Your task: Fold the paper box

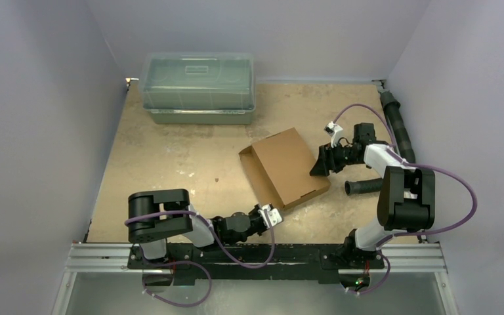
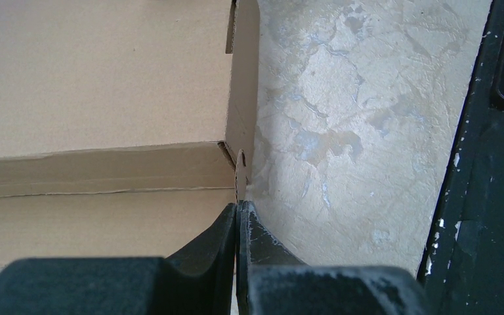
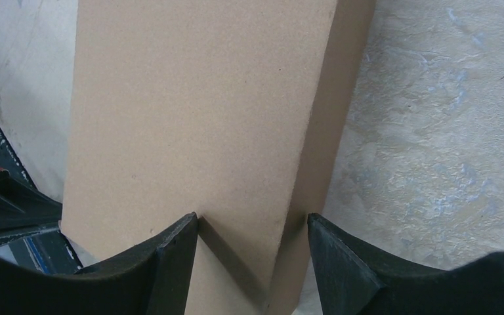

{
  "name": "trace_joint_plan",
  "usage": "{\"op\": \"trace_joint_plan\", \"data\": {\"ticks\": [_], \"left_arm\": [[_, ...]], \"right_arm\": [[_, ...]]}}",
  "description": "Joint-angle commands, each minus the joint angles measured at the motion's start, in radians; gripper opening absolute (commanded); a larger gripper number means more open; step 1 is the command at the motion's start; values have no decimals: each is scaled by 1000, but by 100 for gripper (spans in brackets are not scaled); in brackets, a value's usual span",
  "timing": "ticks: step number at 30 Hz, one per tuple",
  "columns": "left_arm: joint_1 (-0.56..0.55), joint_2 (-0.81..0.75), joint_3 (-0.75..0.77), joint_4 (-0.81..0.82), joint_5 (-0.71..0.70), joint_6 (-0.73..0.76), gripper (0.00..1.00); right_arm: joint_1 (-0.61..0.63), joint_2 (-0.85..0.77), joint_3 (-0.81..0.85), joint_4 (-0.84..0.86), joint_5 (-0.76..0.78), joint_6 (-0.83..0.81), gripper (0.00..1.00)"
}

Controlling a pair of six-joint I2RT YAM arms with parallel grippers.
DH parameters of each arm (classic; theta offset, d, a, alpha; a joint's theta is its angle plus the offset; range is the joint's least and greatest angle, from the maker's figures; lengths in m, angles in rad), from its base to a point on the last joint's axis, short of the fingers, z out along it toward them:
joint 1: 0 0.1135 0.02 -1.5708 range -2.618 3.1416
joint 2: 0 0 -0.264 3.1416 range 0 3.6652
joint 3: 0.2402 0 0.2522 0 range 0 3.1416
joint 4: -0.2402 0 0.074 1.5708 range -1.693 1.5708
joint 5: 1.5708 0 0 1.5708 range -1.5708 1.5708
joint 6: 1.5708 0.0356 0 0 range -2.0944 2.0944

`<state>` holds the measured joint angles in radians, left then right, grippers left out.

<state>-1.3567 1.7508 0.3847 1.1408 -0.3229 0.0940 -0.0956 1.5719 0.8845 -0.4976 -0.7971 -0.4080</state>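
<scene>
While lying near the middle of the table (image 1: 170, 170), the paper box (image 1: 289, 164) is showing as plain brown cardboard, a shallow rectangle turned at an angle, with its flat top panel facing up and a narrow wall running along its left long side.

At the box's near corner the left gripper (image 1: 279, 209) is sitting low over the table with its jaws pressed together, the tips touching a small cardboard tab that sticks out there; whether the tab is being pinched I cannot tell. At the box's right end the right gripper (image 1: 317, 164) is reaching in from the right, its jaws standing wide astride that end with the cardboard between its fingers.
</scene>
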Motion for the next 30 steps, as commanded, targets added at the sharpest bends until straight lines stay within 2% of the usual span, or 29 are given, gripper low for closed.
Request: {"op": "trace_joint_plan", "data": {"ticks": [1, 30], "left_arm": [[5, -7, -12, 70, -14, -28, 0], [10, -28, -22, 76, -44, -44, 0]], "right_arm": [[1, 15, 34, 32, 61, -8, 64], [4, 24, 39, 30, 70, -6, 64]]}}
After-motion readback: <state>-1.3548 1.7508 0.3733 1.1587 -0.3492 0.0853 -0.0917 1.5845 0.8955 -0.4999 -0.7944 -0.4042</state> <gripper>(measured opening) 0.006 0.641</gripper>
